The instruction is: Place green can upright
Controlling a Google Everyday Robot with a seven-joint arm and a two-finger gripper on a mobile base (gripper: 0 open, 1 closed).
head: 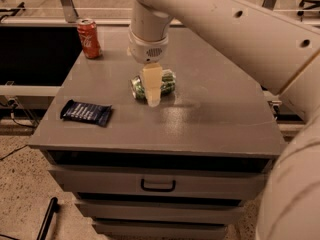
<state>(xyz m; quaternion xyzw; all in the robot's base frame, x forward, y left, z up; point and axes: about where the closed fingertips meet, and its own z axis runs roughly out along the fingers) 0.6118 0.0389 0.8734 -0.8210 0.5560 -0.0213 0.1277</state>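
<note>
The green can (168,82) lies on its side near the middle of the grey cabinet top (210,119), its silver end facing left. My gripper (152,92) comes down from above right over the can's middle. Its near finger (152,84) stands in front of the can and hides the middle of it. The far finger is mostly hidden behind the gripper's wrist. The jaws look open, one on each side of the can.
A red cola can (89,38) stands upright at the back left corner. A dark blue snack packet (86,112) lies flat at the front left. My large pale arm (240,29) crosses the upper right. Drawers (157,184) are below the front edge.
</note>
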